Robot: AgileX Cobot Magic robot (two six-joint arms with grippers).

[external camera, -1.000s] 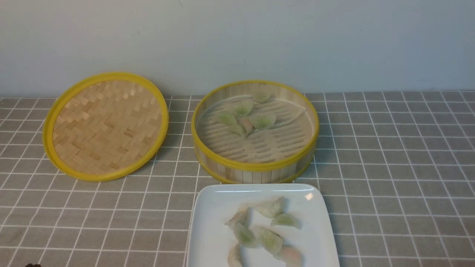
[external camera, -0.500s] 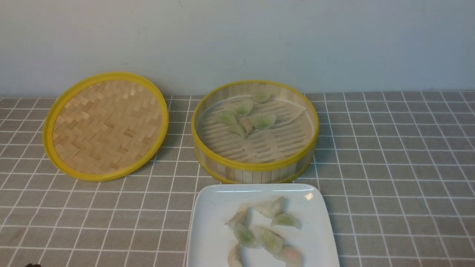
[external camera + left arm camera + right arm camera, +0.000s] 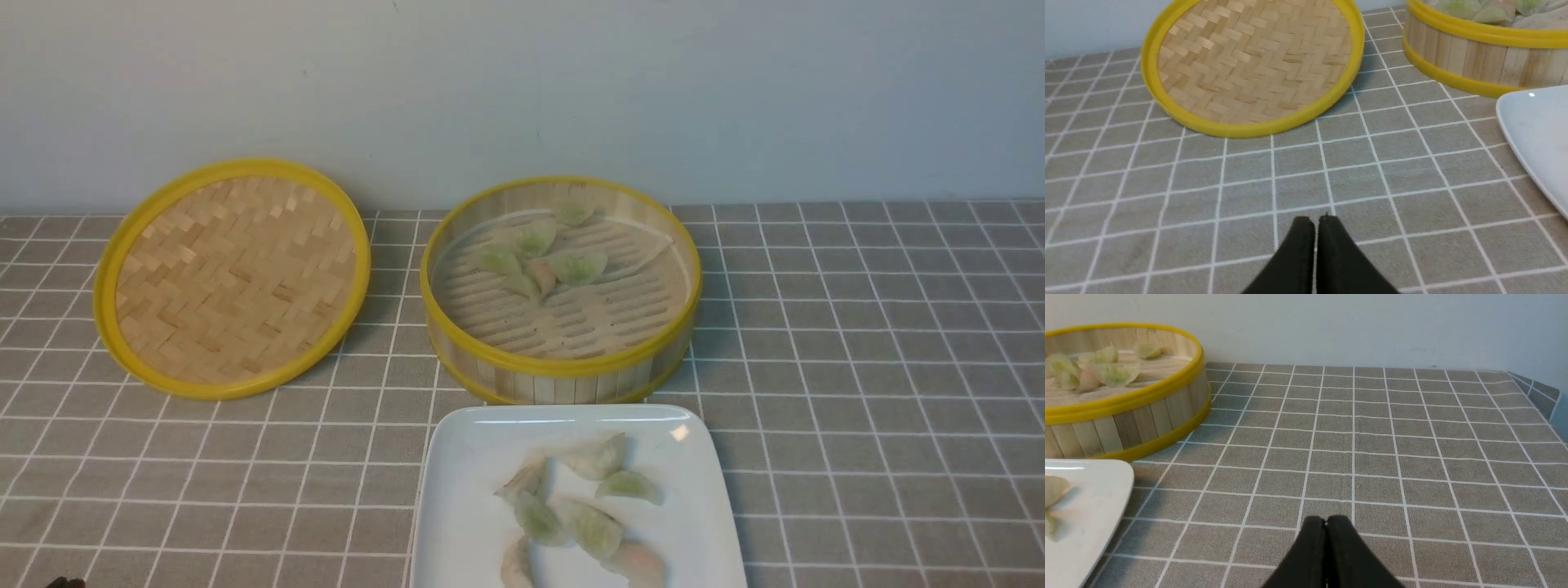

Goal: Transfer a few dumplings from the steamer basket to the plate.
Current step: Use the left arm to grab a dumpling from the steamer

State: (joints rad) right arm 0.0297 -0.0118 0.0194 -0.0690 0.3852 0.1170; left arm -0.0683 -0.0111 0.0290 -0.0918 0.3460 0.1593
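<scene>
Dumplings (image 3: 539,260): clustered in the far-left part of the steamer basket (image 3: 563,365), one apart by the far wall. More dumplings, several, on the plate (image 3: 461,490), bunched from near its far edge to its middle, with a pinkish one nearest. Plate just near of the basket, far edge almost at the basket's wall, near part cut off by the front view. Lid (image 3: 233,278) left of the basket, looks tilted up toward the wall, woven face showing. All on a grey checked tablecloth (image 3: 857,367).

Left gripper (image 3: 1315,222): fully closed, jaws pressed together, nothing between them. Over bare cloth at near left, lid ahead, plate corner to its right.

Right gripper (image 3: 1326,522): likewise pinched closed and empty. Over bare cloth at near right, basket and plate corner off to its left.

Both well apart from dumplings, basket and plate.
</scene>
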